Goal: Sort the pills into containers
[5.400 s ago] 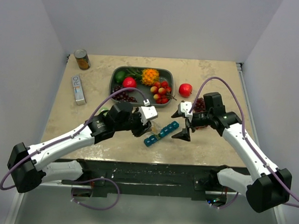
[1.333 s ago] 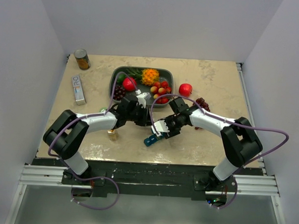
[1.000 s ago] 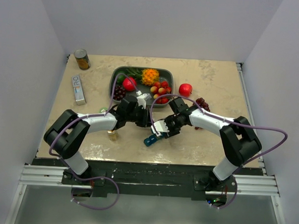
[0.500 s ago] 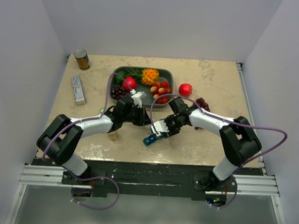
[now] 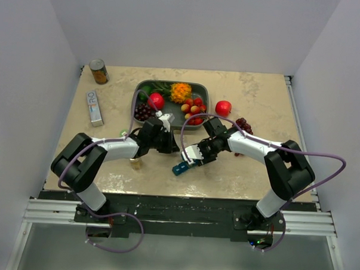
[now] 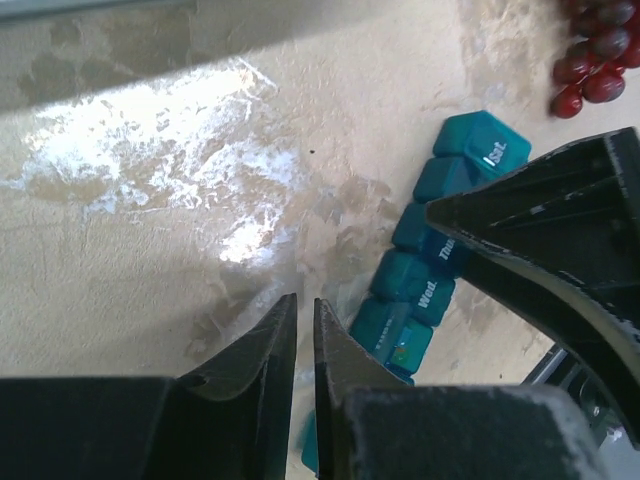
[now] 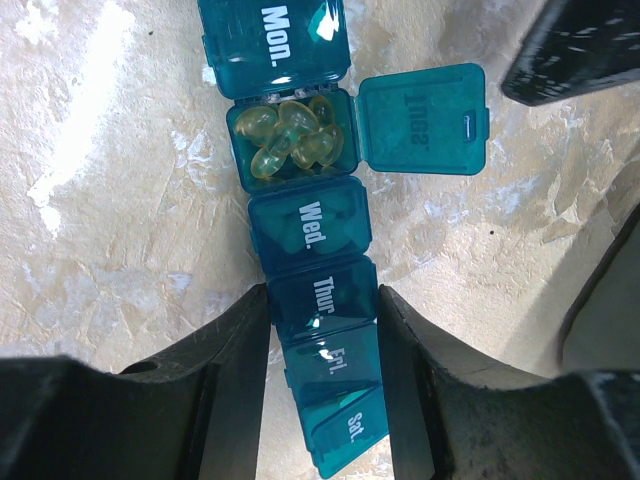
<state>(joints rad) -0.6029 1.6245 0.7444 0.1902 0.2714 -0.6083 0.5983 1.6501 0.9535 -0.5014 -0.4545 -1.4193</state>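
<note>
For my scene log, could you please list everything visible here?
pill organiser: one, teal, table centre, Tues lid open
pills: several, yellow, in the Tues compartment
tray: one, dark grey, far centre, holding fruit
apples: two, red, one in tray, one right of it
grapes: two bunches, dark red, one in tray, one right of it
can: one, orange, far left corner
box: one, silver-blue, left
small bottle: one, yellowish, near left
left tool: one, black, nearly closed, empty, beside organiser
right tool: one, black, clamped across organiser
</note>
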